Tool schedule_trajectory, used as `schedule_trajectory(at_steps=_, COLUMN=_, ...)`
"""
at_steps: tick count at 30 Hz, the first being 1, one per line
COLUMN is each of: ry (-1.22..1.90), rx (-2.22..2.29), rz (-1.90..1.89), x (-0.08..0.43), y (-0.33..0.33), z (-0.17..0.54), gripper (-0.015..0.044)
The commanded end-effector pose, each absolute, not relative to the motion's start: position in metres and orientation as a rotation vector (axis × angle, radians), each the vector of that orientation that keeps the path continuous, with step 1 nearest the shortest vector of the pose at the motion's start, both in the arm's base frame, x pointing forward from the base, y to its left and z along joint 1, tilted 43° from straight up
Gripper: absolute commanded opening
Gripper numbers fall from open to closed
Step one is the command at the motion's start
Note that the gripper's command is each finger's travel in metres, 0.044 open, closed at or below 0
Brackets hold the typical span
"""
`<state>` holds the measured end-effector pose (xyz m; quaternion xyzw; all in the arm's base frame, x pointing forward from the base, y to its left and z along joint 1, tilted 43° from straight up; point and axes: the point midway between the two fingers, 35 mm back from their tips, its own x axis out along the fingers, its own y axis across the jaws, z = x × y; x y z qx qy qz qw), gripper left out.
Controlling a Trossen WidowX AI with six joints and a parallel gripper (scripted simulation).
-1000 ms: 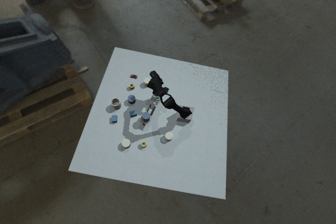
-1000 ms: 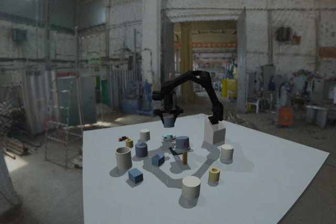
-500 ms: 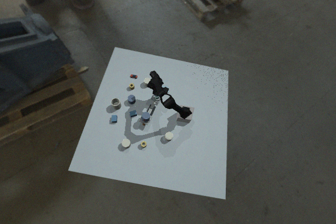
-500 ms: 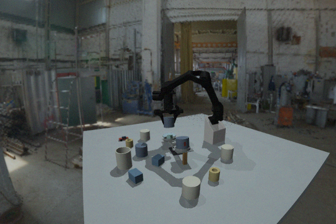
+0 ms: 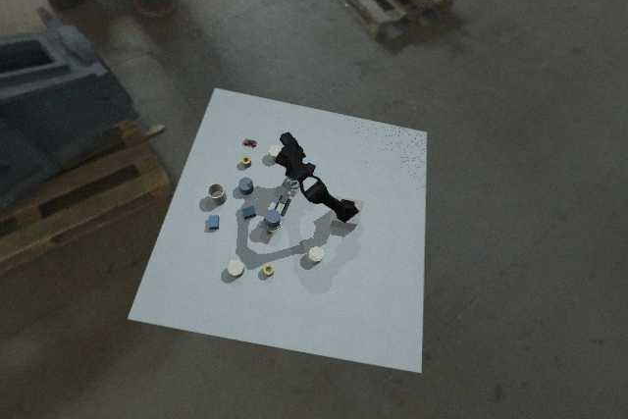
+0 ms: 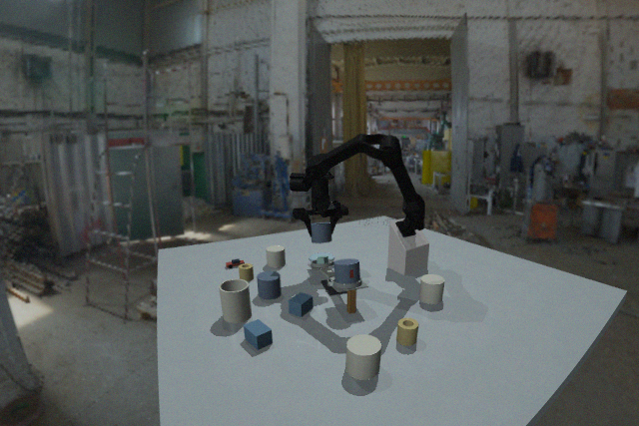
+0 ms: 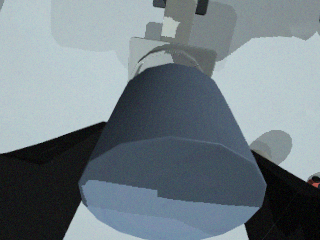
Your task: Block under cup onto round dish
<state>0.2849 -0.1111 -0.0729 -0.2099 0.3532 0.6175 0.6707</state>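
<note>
Below and around our gripper (image 6: 320, 219), the white table (image 6: 479, 338) carries scattered cylinders, blue cubes (image 6: 258, 334) and rings.
</note>
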Motion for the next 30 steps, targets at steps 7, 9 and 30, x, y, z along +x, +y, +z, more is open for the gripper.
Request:
schedule_trajectory(at_steps=7, ry=0.796, rx=-0.472, rz=1.39, x=0.285, y=-0.111, z=-0.073, gripper=0.0)
schedule_trajectory(at_steps=9, ry=0.796, rx=-0.472, rz=1.39, x=0.285, y=-0.111, z=-0.073, gripper=0.0)
schedule_trajectory(at_steps=30, ry=0.818, rx=-0.496, rz=1.374, x=0.212, y=-0.17, z=-0.148, gripper=0.0)
